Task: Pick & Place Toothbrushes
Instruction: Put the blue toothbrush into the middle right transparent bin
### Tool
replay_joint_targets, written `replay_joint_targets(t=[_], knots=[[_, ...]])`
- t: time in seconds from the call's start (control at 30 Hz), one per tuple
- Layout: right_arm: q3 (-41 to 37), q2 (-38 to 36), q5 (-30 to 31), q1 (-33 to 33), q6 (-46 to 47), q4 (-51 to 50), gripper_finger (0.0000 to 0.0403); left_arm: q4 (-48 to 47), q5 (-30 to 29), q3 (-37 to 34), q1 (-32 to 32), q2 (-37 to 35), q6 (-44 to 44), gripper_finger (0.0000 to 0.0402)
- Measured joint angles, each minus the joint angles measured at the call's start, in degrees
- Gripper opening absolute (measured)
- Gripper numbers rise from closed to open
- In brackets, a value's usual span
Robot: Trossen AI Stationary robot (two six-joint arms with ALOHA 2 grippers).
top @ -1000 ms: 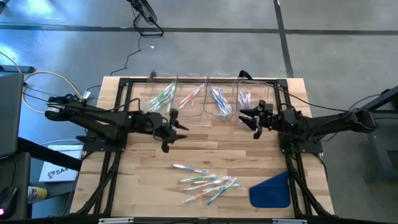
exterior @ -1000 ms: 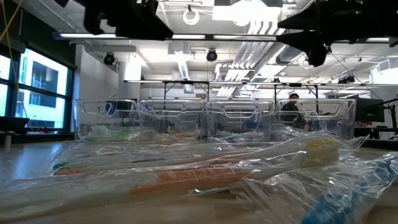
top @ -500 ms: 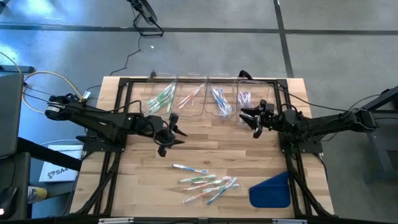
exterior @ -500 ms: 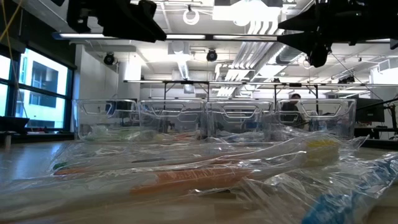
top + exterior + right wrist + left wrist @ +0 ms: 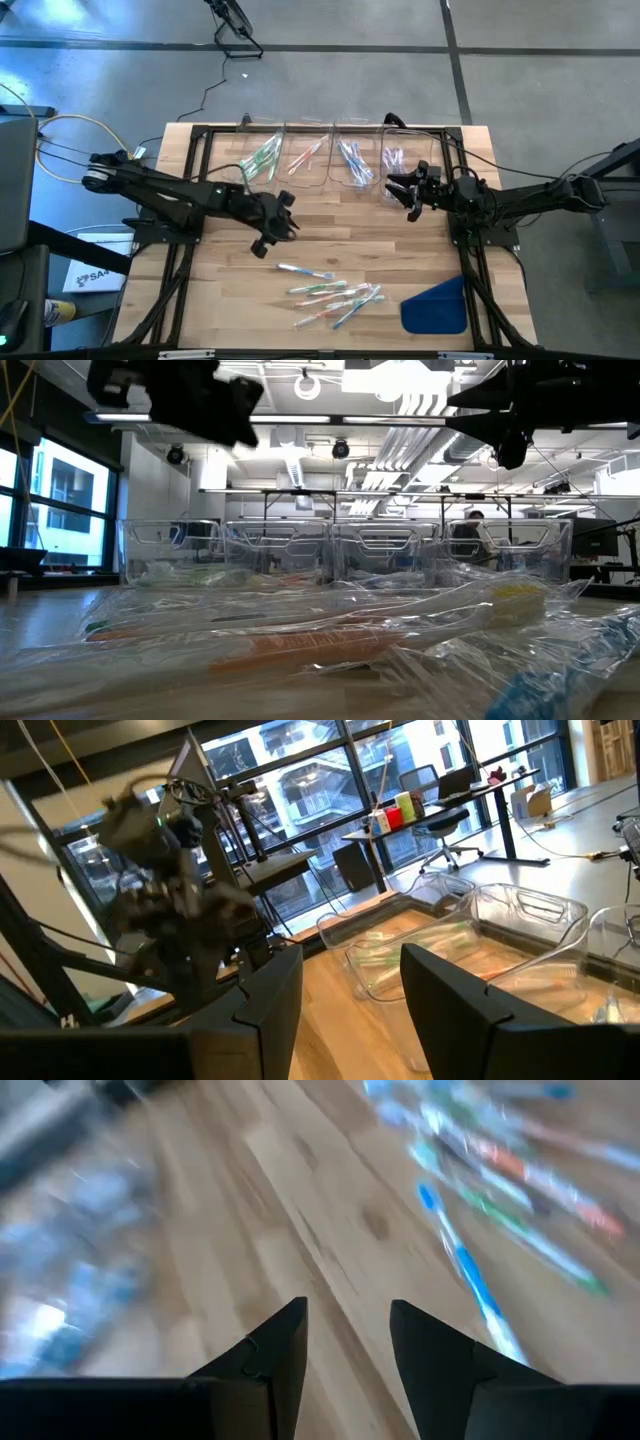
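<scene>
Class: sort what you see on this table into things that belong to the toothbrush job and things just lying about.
Belonging: loose toothbrushes; clear bins partly filled with sorted toothbrushes; left gripper, open; right gripper, open.
Lying about: blue cloth.

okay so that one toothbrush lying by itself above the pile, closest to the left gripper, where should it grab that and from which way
Best guess: take the lone toothbrush at mid-handle, coming straight down from above. It lies flat on the table, running roughly left to right, so the fingers should close across its thin width. It sits apart from the pile, leaving room on both sides. The left gripper, open and empty, hovers just up-left of it.
</scene>
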Motion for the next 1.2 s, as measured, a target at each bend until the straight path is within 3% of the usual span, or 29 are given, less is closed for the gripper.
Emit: replay_joint_targets(t=[0.3, 0.57, 0.87, 1.07, 1.2], knots=[[0.00, 0.00, 0.44, 0.00, 0.00, -0.04, 0.0164, 0.81, 7.36, 0.06, -3.37, 9.10, 1.48, 0.0140], [0.00, 0.00, 0.27, 0.00, -0.15, -0.59, 0.0165, 1.92, 7.35, 0.11, -7.74, 14.38, -0.65, 0.0140], [0.00, 0.02, 0.22, 0.00, -0.15, -0.98, 0.0165, 4.81, 7.12, 0.07, -7.89, 21.47, -8.55, 0.0140], [-0.02, 0.02, 0.22, 0.00, -0.17, -1.94, 0.0165, 6.07, 13.04, 0.03, -7.91, 24.11, -10.52, 0.0140], [-0.02, 0.15, 0.22, 0.00, -0.17, -2.10, 0.0165, 5.51, 12.00, 0.03, -7.91, 25.97, -11.36, 0.0140]])
